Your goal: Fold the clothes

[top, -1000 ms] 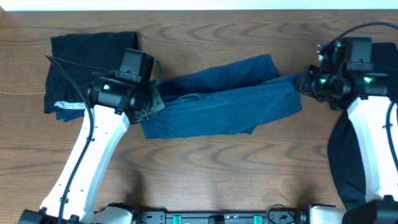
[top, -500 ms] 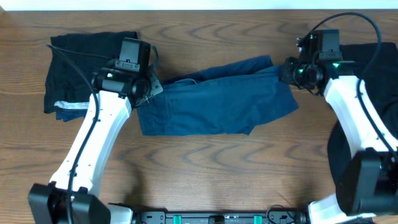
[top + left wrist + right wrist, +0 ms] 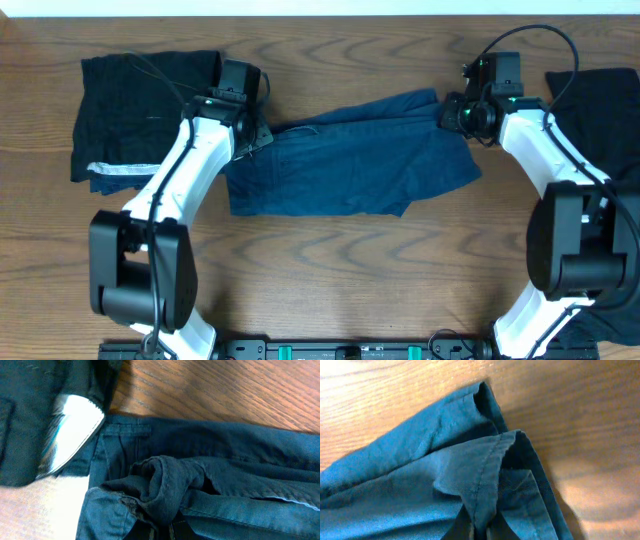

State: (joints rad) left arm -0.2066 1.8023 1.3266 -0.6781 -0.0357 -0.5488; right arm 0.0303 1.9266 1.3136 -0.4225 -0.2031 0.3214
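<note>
Navy shorts (image 3: 350,165) lie spread mid-surface, long axis left to right, mostly flat, with a folded layer along the upper half. The upper edge climbs toward the right. The lower edge is roughly straight, with a small flap sticking out near the lower-right corner.

Left tool (image 3: 262,136) is at the shorts' upper-left corner, jaws clamped tight on a bunched roll of fabric. In the wrist view the cloth is gathered right at its fingers (image 3: 181,531), with the waistband edge running flat above the bunch.

Right tool (image 3: 450,112) is at the shorts' upper-right corner, jaws pinched closed on a seamed edge. In the wrist view the hem drops straight down between its fingers (image 3: 456,529), and the layers above are fanned apart, not aligned.

Left of the shorts is a black garment (image 3: 140,100) with its right side under the left arm and a silvery-white edge (image 3: 112,170) at its lower left. It sits just beside the shorts' left end. Whether the two touch can't be told.

Right of the shorts is a second black garment (image 3: 600,110), partly under the right arm and apart from the shorts.

Bare surface (image 3: 330,270) forms a wide strip below the shorts. The strip above them is narrower.
</note>
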